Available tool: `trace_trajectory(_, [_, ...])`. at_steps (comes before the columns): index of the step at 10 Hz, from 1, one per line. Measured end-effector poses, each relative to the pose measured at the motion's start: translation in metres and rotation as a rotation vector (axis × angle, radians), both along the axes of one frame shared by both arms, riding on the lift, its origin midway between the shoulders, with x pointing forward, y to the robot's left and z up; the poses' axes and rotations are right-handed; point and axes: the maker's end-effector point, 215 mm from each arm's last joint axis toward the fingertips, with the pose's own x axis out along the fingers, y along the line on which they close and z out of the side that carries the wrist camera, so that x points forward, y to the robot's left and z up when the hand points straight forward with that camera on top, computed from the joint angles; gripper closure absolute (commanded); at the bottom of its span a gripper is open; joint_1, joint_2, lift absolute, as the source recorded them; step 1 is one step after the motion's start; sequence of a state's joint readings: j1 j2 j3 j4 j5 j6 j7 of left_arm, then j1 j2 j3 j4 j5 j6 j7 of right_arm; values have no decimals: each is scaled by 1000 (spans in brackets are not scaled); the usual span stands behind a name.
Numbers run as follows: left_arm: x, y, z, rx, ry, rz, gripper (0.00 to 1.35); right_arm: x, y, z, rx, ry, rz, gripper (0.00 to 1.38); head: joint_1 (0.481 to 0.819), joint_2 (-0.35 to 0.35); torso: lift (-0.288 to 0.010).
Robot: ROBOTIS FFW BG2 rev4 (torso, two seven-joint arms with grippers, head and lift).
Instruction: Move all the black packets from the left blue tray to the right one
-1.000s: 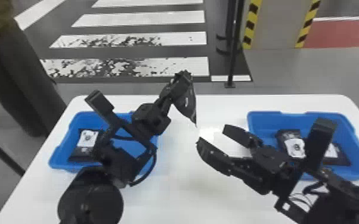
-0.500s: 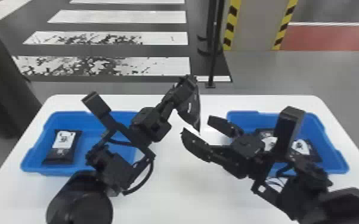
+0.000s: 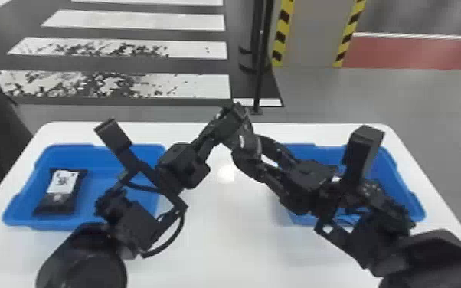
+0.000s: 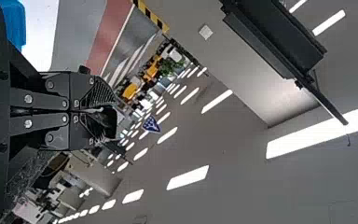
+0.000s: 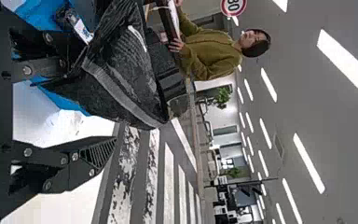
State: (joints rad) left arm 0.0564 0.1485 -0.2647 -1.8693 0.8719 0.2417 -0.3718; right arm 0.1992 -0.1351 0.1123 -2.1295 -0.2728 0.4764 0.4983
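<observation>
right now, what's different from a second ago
The left gripper has carried its black packet rightward over the table, toward the right blue tray. The right gripper has moved forward, away from the robot, and now meets that packet, its fingers apart. The left gripper has not let go. One other packet still lies in the left blue tray.

One white table (image 3: 218,249) bears two trays: left tray (image 3: 105,184) lower left of the head view, right tray (image 3: 402,189) lower right (partly hidden). Two black packets are visible, one labelled packet (image 3: 61,193) lower left, one hanging packet (image 3: 246,135) mid-frame. Grippers number two: left gripper (image 3: 231,115), right gripper (image 3: 248,148), both near the centre.
</observation>
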Motion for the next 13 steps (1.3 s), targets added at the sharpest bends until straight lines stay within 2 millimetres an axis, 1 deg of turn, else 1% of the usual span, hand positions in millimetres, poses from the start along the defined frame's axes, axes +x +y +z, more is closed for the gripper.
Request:
trace_trajectory(1, [-1, -1, -4, 4, 10, -3, 1136, -1, -2, 6, -6, -17, -9, 1279, 681, -56, -140])
trace_trajectory(2, [-1, 0, -7, 7, 23, -3, 900, -3, -4, 13, -13, -38, -22, 1280, 680, -59, -140])
trace_trajectory(3, [-1, 1, -14, 10, 45, -4, 404, -5, -5, 17, -13, -48, -24, 1280, 680, -59, -140])
trace_trajectory(4, [-1, 5, -20, 15, 62, -2, 87, -6, -6, 17, -10, -47, -26, 1280, 686, -57, -140])
trace_trajectory(5, [4, 18, -24, 22, 66, 27, 107, -5, -10, 16, -9, -46, -33, 1280, 687, -48, -140])
trace_trajectory(6, [10, 39, -22, 16, 61, 75, 157, -1, -19, 10, -14, -34, -51, 1280, 685, -32, -140])
trace_trajectory(7, [13, 63, -13, 3, 43, 123, 165, 6, -34, -2, -26, -16, -82, 1280, 683, -25, -140])
trace_trajectory(8, [10, 83, 1, -13, 18, 161, 165, 19, -60, -17, -54, 5, -132, 1280, 678, -23, -140])
trace_trajectory(9, [5, 96, 17, -26, -10, 185, 165, 34, -95, -33, -96, 23, -199, 1280, 673, -43, -140])
trace_trajectory(10, [-2, 104, 27, -31, -32, 202, 167, 50, -135, -48, -147, 40, -273, 1279, 668, -78, -140])
trace_trajectory(11, [-9, 111, 31, -31, -43, 215, 168, 64, -182, -62, -208, 58, -356, 1279, 668, -122, -140])
trace_trajectory(12, [-16, 122, 26, -19, -38, 235, 168, 74, -229, -79, -287, 86, -436, 1251, 673, -146, -140])
trace_trajectory(13, [-22, 135, 14, 0, -14, 258, 168, 78, -271, -94, -397, 122, -515, 960, 687, -185, -140])
